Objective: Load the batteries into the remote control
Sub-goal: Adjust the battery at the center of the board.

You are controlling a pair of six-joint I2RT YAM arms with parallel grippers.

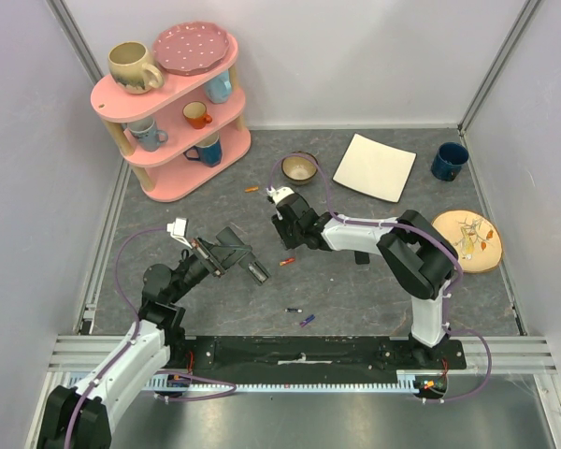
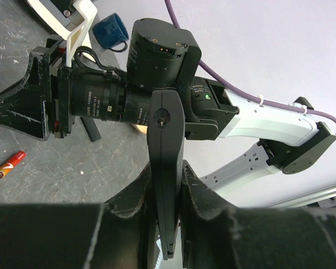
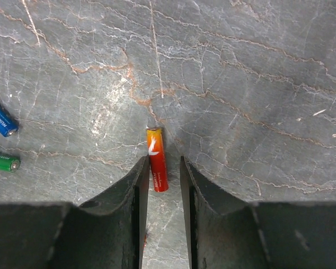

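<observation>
My left gripper [image 1: 236,251] is shut on the remote control [image 1: 255,271], a slim black bar held edge-on above the table; the left wrist view shows the remote [image 2: 163,140] pinched between my fingers [image 2: 167,179]. A red-orange battery [image 3: 155,151] lies on the grey table between the open jaws of my right gripper [image 3: 163,162], close against the left finger. Another red-orange battery shows in the top view [image 1: 287,261], just below my right gripper [image 1: 288,241], and in the left wrist view [image 2: 9,163]. A blue battery [image 3: 0,120] and a green battery [image 3: 3,161] lie to the left.
An orange battery [image 1: 251,190] lies near the pink shelf [image 1: 173,112] of mugs. Two more batteries [image 1: 300,316] lie near the front. A small bowl [image 1: 299,168], a white square plate [image 1: 375,166], a blue mug [image 1: 449,160] and a wooden plate [image 1: 467,240] stand behind and right.
</observation>
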